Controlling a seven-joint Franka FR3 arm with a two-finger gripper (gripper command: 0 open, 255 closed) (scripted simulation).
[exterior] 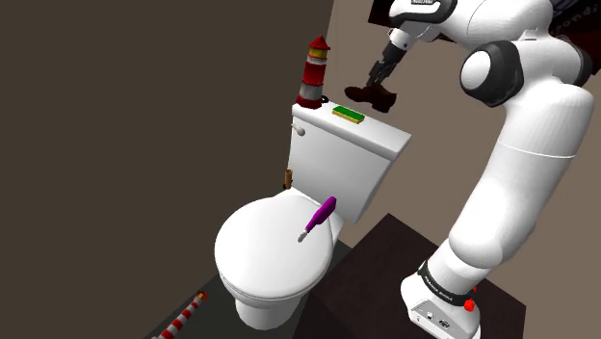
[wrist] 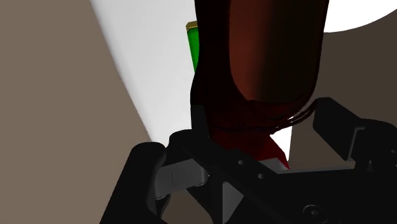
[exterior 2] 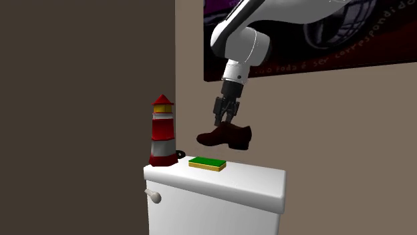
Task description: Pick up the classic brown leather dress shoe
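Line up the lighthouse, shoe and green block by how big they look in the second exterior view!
1. lighthouse, tallest by far
2. dark brown shoe, long but low
3. green block, thin and flat
The shoe hangs in the air, maybe nearer the camera, so its place is less sure.

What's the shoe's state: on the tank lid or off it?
Off: the brown dress shoe hangs above the toilet tank lid, a gap showing beneath, clasped by the gripper.
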